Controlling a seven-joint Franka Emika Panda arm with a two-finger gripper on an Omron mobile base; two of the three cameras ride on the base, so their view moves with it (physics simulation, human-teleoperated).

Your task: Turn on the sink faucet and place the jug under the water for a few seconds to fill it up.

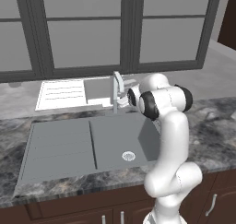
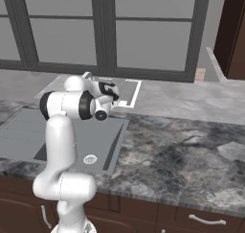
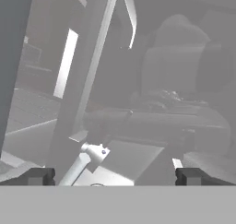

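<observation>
The sink (image 1: 69, 149) is set into the front part of the marbled grey worktop (image 1: 212, 135), its ridged drainboard on the left and its basin with the round drain (image 1: 128, 156) on the right. The sink faucet (image 1: 115, 91) stands upright at the back edge of the sink, behind the basin, to the right of the divide, its short spout bent forward at the top. Behind the sink, along the back edge of the worktop under the dark-framed wall cabinets, the shiny wall shows a white reflection of the sink.

The white arm rises from the front edge of the worktop, bends at a dark elbow joint over the right side of the basin and reaches back towards the faucet. The gripper (image 1: 123, 100) sits just beside the faucet's upright on its right side, roughly halfway up; whether it touches the metal cannot be told. In the hand view the two dark fingertips (image 3: 39, 176) stand far apart at the bottom corners, with the faucet's handle between them, and the faucet's grey reflection (image 3: 85, 164) runs slantwise up in the shiny wall behind. In the right base view the gripper (image 2: 115, 94) points towards the back of the worktop, above the far right corner of the sink.
</observation>
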